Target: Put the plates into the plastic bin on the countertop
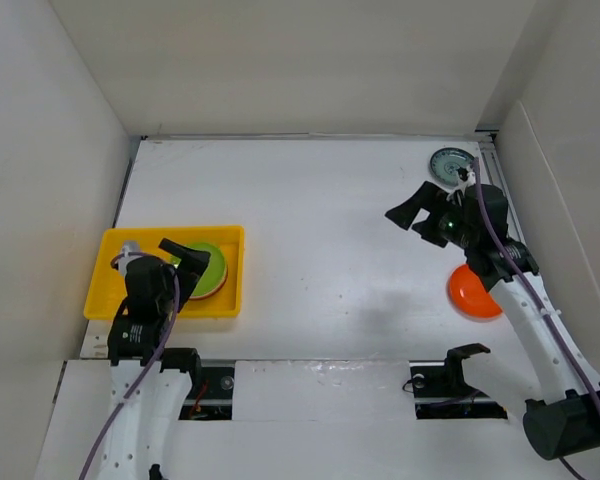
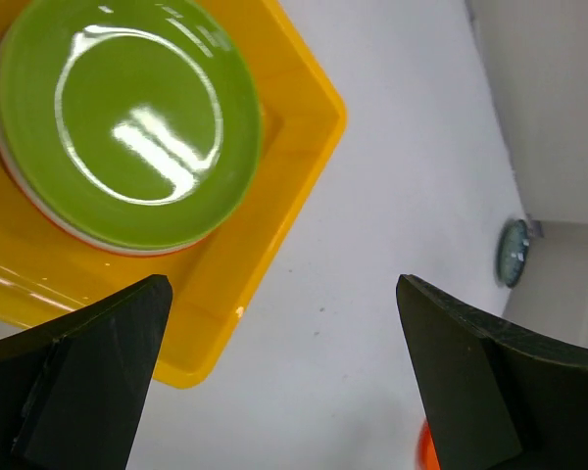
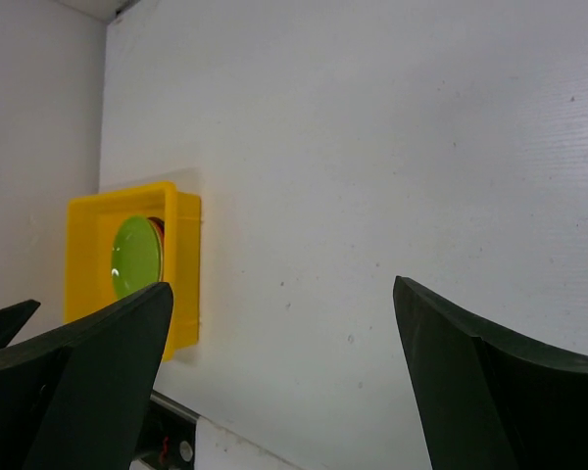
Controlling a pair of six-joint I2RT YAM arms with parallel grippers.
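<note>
An orange round plate (image 1: 473, 292) lies at 4 o'clock on the white surface (image 1: 320, 230). At 8 o'clock, a shallow yellow plastic bin (image 1: 102, 290) holds a stack topped by a lime green plate (image 1: 215, 272). The left fingers (image 2: 88, 382) hang above it, spread wide and empty. At 2 o'clock the right fingers (image 3: 88, 372), also wide and empty, hover near a grey-teal patterned plate (image 1: 451, 163).

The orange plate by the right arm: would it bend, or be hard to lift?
Probably stiff: the orange plate keeps a clean round shape. Likely hard to lift, since it lies flat on the countertop, leaving little edge to grip. Unlikely to roll.
</note>
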